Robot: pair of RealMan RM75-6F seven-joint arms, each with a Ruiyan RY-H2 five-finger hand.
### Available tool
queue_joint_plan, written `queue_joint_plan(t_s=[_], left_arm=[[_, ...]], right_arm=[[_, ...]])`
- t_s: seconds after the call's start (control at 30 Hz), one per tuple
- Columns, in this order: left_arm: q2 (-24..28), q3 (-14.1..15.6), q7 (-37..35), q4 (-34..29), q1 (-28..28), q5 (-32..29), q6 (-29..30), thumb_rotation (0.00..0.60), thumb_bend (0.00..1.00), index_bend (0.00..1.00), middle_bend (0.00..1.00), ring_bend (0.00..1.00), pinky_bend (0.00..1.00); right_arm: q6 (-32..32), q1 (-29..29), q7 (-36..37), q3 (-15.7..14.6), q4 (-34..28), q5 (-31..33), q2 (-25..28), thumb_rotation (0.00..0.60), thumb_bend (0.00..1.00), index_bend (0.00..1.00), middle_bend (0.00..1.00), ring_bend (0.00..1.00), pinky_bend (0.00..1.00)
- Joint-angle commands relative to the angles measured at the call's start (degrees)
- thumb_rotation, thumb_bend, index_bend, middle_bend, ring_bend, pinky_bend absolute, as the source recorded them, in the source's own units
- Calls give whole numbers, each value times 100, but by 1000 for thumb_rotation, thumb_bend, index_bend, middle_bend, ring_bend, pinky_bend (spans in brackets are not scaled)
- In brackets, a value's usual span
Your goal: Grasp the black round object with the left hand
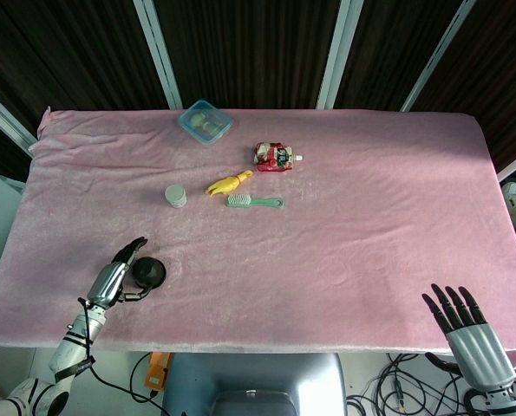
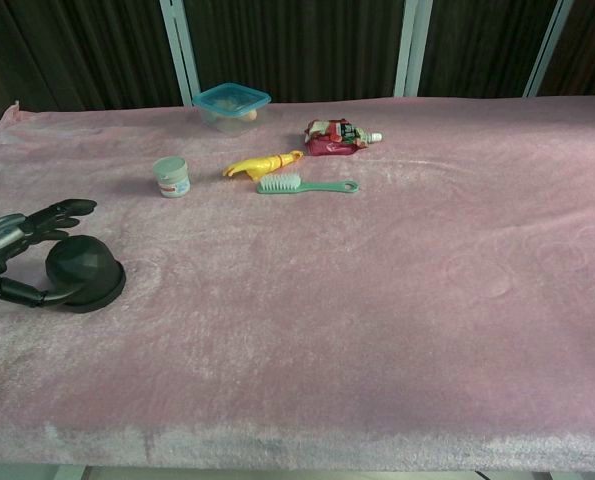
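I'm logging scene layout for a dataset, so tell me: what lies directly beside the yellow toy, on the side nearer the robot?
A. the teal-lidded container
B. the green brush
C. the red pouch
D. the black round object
B: the green brush lies just in front of the yellow toy, while the red pouch lies close behind it and the other two sit clearly apart from it.
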Motion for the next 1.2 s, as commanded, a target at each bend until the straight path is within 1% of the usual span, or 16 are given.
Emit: queue_joint_plan(t_s=[0.03,0.23,0.33,0.5,0.67,0.73,0.83,0.97,1.1,1.2], left_arm=[[21,8,-23,0,0,-10,-38,600,311,20,0,0,89],[60,27,-94,-55,2,12,-61,600,310,21,0,0,89],[117,83,-197,-102,-25,81,-114,600,310,27,0,0,89],[170,197,-668,-150,-116,210,-296,600,313,66,0,0,100],[34,218,-650,-22,-140,175,-407,600,318,103,3,1,119],[-27,201,-576,6,-128,141,-401,600,325,122,21,23,137],[-128,205,-441,91,-107,134,-370,600,336,174,74,97,204],[-296,238,-452,265,-92,177,-333,600,347,245,155,203,342],[-447,257,-458,480,-76,207,-290,600,352,280,221,280,449],[-512,248,-462,591,-54,233,-190,600,354,302,263,334,507]], right_arm=[[-11,3,-12,-2,-1,1,-2,600,101,0,0,0,101],[-57,21,-34,-11,-26,3,9,600,101,0,0,0,101],[-67,25,-39,-2,-37,22,12,600,101,0,0,0,101],[-92,30,-65,-11,-44,22,11,600,101,0,0,0,101],[-120,50,-68,-16,-45,10,18,600,101,0,0,0,101],[-138,55,-78,-14,-53,24,22,600,101,0,0,0,101],[-141,57,-78,-25,-51,12,28,600,101,0,0,0,101],[-110,49,-51,-35,-30,-10,26,600,101,0,0,0,101],[-97,45,-37,-38,-16,-16,23,600,101,0,0,0,101],[-101,48,-37,-38,-15,-15,24,600,101,0,0,0,101]])
